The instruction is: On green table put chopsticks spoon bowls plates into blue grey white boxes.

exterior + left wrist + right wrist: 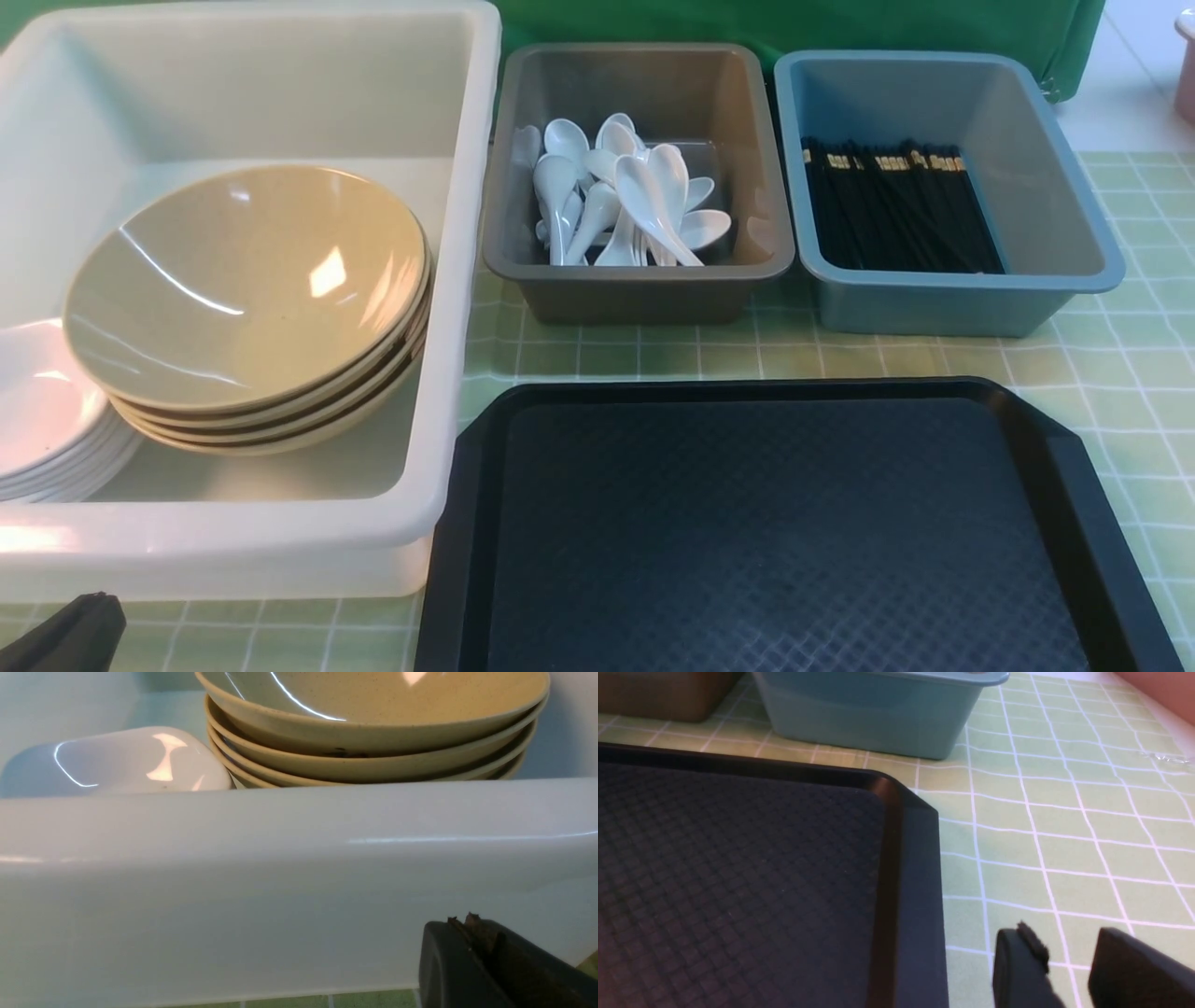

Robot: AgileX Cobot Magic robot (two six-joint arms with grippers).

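Several tan bowls (247,299) (373,723) are stacked in the white box (448,280) (280,868), beside a stack of white plates (42,411) (117,763). White spoons (621,201) are piled in the grey box (635,275). Black chopsticks (892,210) lie in the blue box (971,299) (878,714). My left gripper (70,635) (465,924) is shut and empty, low at the white box's near wall. My right gripper (1069,942) is open with nothing between its fingers, over the green table (1120,364) (1064,826) beside the tray's right edge.
A black textured tray (784,532) (738,882) with nothing on it lies on the table in front of the grey and blue boxes. A green cloth backdrop (794,23) hangs behind the boxes.
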